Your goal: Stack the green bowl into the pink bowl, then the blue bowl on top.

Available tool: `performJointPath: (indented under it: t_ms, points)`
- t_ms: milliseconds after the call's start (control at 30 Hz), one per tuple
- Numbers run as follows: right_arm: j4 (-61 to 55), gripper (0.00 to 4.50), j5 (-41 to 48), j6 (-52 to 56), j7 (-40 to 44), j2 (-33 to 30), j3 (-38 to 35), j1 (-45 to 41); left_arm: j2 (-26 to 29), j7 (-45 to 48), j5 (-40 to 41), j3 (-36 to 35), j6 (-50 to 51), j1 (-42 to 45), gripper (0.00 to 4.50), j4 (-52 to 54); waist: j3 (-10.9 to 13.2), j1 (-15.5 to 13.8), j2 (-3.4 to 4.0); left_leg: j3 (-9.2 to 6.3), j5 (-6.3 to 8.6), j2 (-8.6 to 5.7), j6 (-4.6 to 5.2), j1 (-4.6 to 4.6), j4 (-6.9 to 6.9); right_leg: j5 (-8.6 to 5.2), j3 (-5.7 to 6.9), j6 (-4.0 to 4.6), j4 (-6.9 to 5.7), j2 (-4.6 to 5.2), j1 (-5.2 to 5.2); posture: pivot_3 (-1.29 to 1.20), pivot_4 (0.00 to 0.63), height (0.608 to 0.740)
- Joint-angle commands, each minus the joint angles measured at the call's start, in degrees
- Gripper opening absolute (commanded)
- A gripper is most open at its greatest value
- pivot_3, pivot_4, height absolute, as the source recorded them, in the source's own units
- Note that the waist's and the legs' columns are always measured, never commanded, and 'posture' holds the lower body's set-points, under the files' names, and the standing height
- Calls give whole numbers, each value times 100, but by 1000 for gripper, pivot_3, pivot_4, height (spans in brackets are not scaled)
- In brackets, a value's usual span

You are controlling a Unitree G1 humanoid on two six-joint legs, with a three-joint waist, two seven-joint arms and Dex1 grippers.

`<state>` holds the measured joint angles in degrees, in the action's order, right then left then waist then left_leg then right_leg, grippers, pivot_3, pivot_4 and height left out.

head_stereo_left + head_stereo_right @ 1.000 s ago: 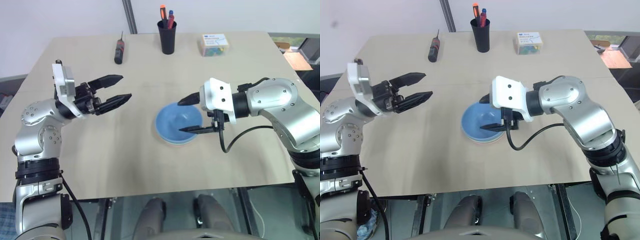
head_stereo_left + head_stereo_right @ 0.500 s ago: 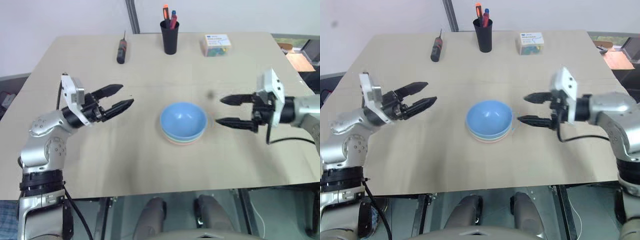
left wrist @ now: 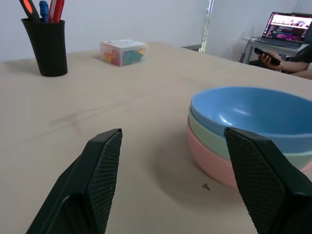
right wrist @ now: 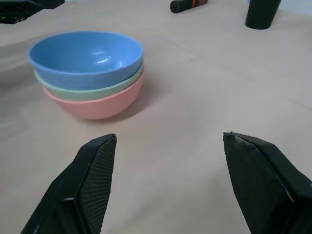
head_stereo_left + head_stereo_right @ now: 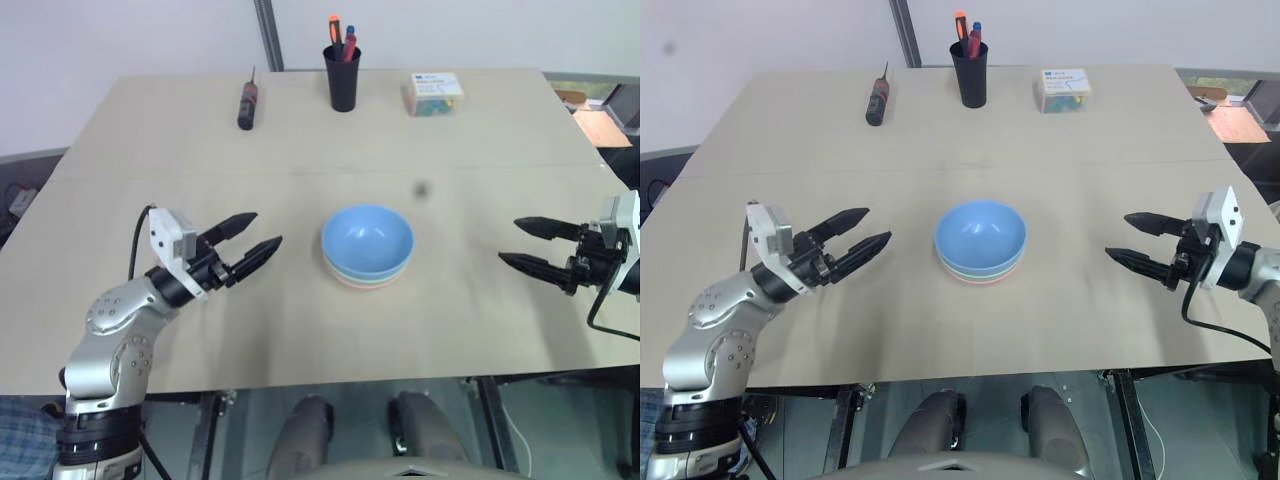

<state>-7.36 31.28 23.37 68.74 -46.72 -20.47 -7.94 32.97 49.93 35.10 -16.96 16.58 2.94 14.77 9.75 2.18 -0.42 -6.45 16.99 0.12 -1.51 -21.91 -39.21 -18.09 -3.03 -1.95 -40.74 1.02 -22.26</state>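
The three bowls stand nested at the table's middle: the blue bowl (image 5: pixel 367 236) on top, the green bowl (image 4: pixel 90 89) under it as a thin band, the pink bowl (image 4: pixel 95 106) at the bottom. My left gripper (image 5: pixel 250 247) hovers open left of the stack, fingers pointing toward it, with nothing between them. Well off to the right of the stack my right gripper (image 5: pixel 522 244) is open and empty too, pointing back at the bowls. The left wrist view has the stack close, with the blue bowl (image 3: pixel 248 114) topmost.
A black pen cup (image 5: pixel 342 75), a screwdriver (image 5: pixel 245 102) and a small clear box of coloured bits (image 5: pixel 433 92) stand along the table's far edge. A person holding a phone (image 3: pixel 273 56) sits by a laptop beyond the table.
My right gripper has drawn away from the blue bowl, far to the right and lower, leaving the bowl on the stack. My left gripper has sunk lower and come nearer the table's front.
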Motion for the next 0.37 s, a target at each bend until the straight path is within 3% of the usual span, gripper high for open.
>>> performJointPath:
  t_ms: [33, 367]
  points:
    - [81, 3665, 27, -262, 45, -113, -144, -44, 84, -110, 37, -198, -49, -107, 3555, 315, 0, 2, 0, 2, 0, -1, 0, 12, 0, 0, 1, 0, 3, 0, 14, 0, 150, 739]
    - [22, 3665, 132, -247, 65, -81, 17, -85, 270, 55, -117, -120, -231, -323, 3555, 386, 0, -9, 1, 2, 1, -1, 1, 26, 2, 0, 13, 0, 17, -1, 40, 0, 150, 739]
